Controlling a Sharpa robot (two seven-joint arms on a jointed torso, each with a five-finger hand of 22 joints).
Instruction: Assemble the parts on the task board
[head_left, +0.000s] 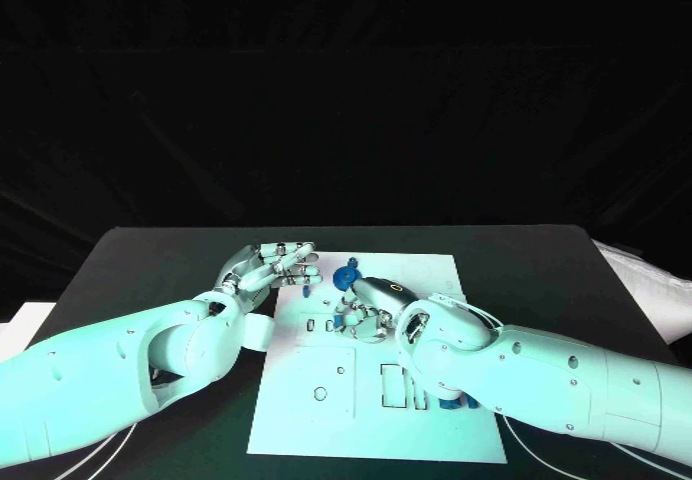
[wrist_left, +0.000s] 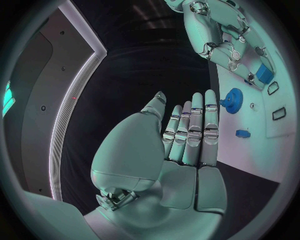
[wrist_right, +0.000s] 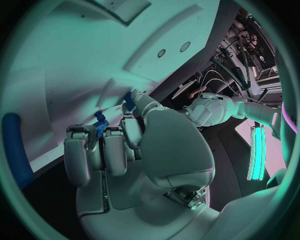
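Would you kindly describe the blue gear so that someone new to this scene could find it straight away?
Start at the white board in the middle of the black table. Go to its far edge, between the two robot hands; the blue gear sits there, just beyond the right robot hand. It is round and toothed, unlike the small blocky blue piece beside it.

Board's (head_left: 433, 430) near half has blue pieces at right; both hands (head_left: 277, 265) (head_left: 368, 305) & gear (head_left: 348, 274) crowd far end.

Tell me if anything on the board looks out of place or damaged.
Nothing stands out. The board lies flat and whole, a blue gear sits on it, the right hand works over it, and the left hand hovers near its edge.
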